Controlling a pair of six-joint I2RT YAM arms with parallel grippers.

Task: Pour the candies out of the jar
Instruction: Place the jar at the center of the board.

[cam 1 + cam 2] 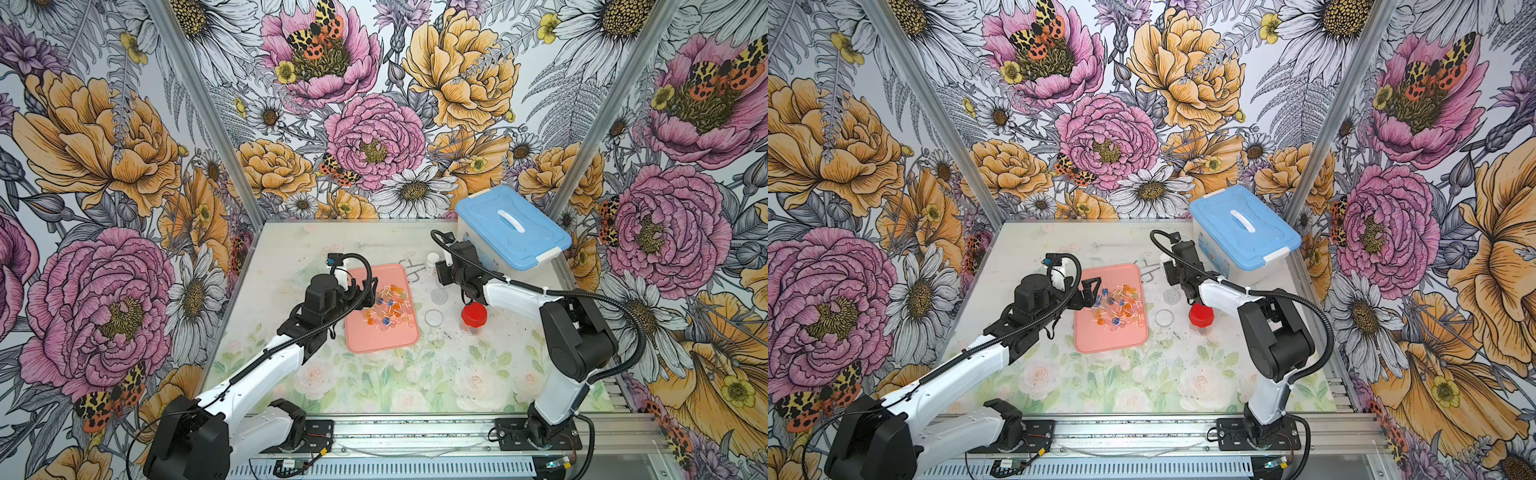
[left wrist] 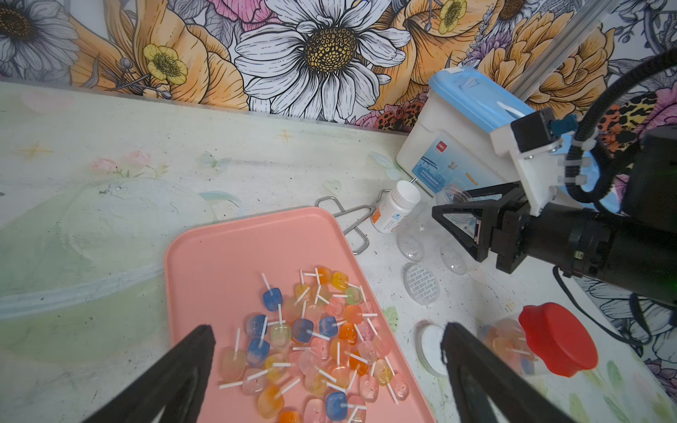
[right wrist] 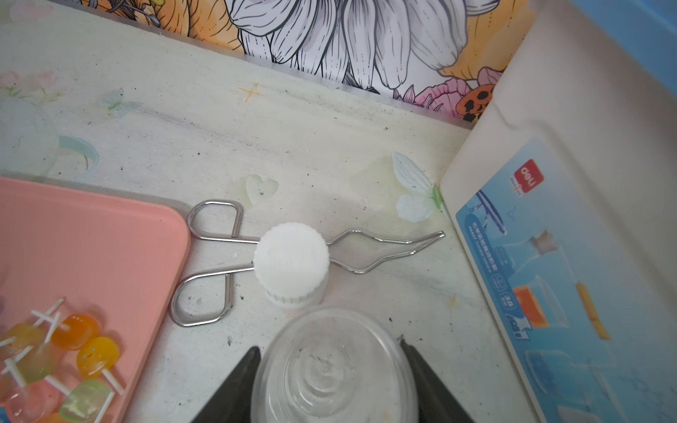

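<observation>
Flowered wallpaper walls in a pale counter [image 1: 374, 382] printed with roses. At the back right, the right gripper [image 3: 329, 348] has its jaws flanking a clear, empty jar [image 3: 329, 381]. They sit close against its sides, though I cannot tell whether they press it.

At 5 o'clock from that gripper, and near it, stands a second jar [image 1: 473, 323]. It is upright, with its long axis vertical and a red lid [image 1: 473, 311] on, and the left wrist view shows sweets [image 2: 505, 344] inside.

The right arm is clearly the nearer one. The left gripper [image 2: 328, 329] is spread wide with nothing in it, and it hovers over the pink tray [image 1: 374, 340]. From there the capped jar lies at about 4 o'clock, with a loose clear lid [image 1: 433, 318] between.

The poured candies [image 1: 388, 309] lie heaped on the tray's middle and right side.

Any further pouring likely turns on that capped jar — its lid must come off first.

At 9 to 10 o'clock from the right gripper a white-capped bottle [image 3: 291, 256] stands over tongs [image 3: 205, 285]. The blue-lidded box [image 1: 513, 224] beyond is shut, so its contents are hidden.
</observation>
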